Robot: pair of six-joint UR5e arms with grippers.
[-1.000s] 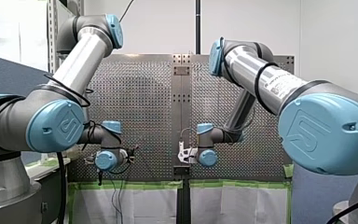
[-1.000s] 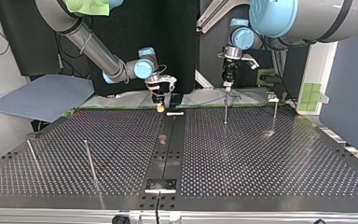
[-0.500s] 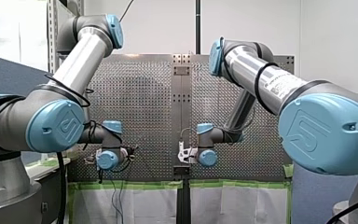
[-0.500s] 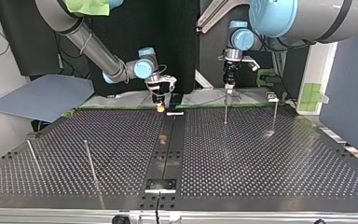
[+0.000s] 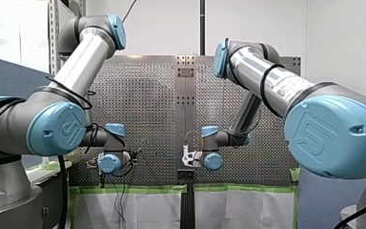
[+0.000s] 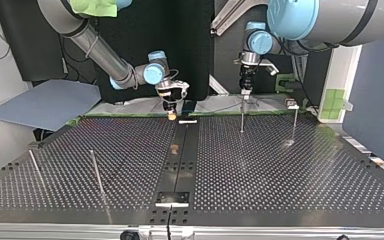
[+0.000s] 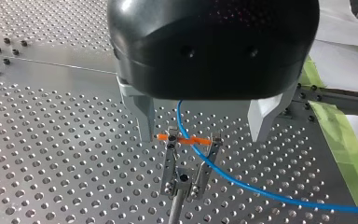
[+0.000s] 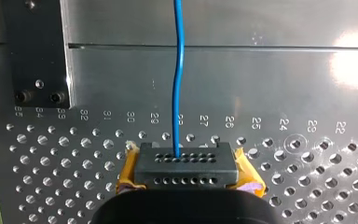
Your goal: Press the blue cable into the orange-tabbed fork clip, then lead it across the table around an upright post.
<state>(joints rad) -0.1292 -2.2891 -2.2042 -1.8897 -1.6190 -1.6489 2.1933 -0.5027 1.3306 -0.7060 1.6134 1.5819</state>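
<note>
1. The table (image 6: 280, 170) is a perforated plate. The top view shows you its upright posts: one (image 6: 295, 124) is near the left arm, and two more (image 6: 96, 172) stand well apart at that view's left. The front view shows mostly the arms' bulk and little of the work.
2. The right gripper (image 8: 186, 179) is closed on a black block (image 8: 185, 163), with its yellow pads (image 8: 127, 176) on both sides. You see this hold only in the right wrist view. In the top view the gripper is a small shape at the table's far edge.
3. The left gripper (image 7: 201, 137) stands wide apart with nothing held. Its metal fingers (image 7: 144, 116) straddle the fork clip (image 7: 185, 179) without touching it.
4. The clip looks rigid on its thin stem. Its orange tab (image 7: 186, 139) bridges the prongs, and only the left wrist view shows it.
5. The blue cable (image 8: 179, 93) runs out of the block. In the left wrist view it drops from under the gripper body, crosses the tab, passes between the prongs and trails away over the table. Whether it is fully seated, you cannot tell.
6. Expect the cable to be light, limp and a little springy, and likely to slip in a loose pinch. Take it just beside the clip on the trailing side and keep it gently taut. It is too thin to trace in the top view.
</note>
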